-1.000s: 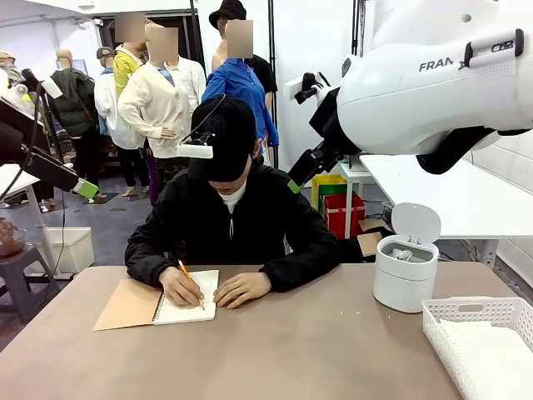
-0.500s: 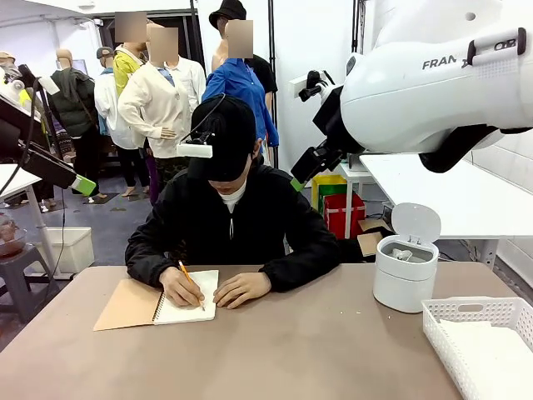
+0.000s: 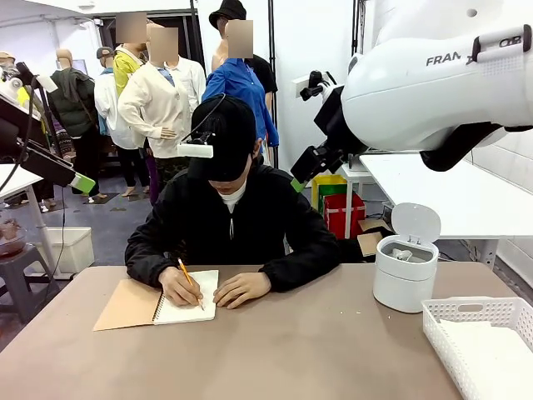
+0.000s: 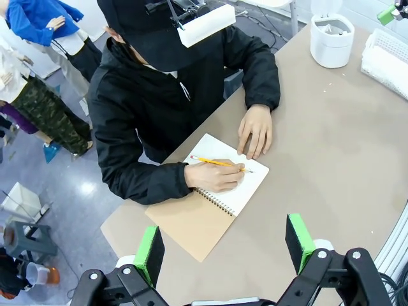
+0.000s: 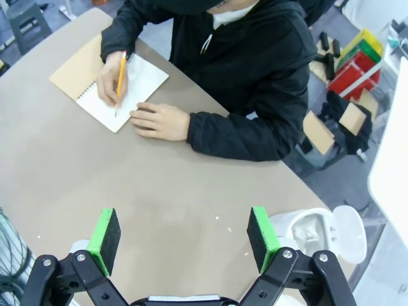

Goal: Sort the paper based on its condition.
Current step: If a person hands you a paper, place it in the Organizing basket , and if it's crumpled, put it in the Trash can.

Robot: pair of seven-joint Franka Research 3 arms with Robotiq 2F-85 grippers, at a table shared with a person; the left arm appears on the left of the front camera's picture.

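Little had changed over the last second; the right arm [image 3: 433,83] had drifted slightly toward its own side, high above the table [image 3: 316,358], and nothing on the tabletop had moved. The person's writing hand [image 3: 181,287] had stayed on the open page of the spiral notebook [image 3: 133,304], pencil [image 3: 188,282] to the paper, the other hand flat just beside it.

The left gripper [image 4: 224,252] hovered high off to the side of the notebook with its green pads wide apart and nothing between them. The right gripper [image 5: 183,233] hung over bare table between the person and the lidded white bin [image 3: 405,279], jaws likewise spread and empty.

As for the paper, flat white sheets [image 3: 495,350] appeared to lie in the white basket [image 3: 466,310] at the table's right corner. What looked like a crumpled wad [image 3: 403,253] sat inside the open bin, though it was too small to be sure; no loose piece lay on the table.

The slight drift probably meant both arms were only waiting. There was nothing to sort until the person finished writing and freed a page, so the next pick had not begun.
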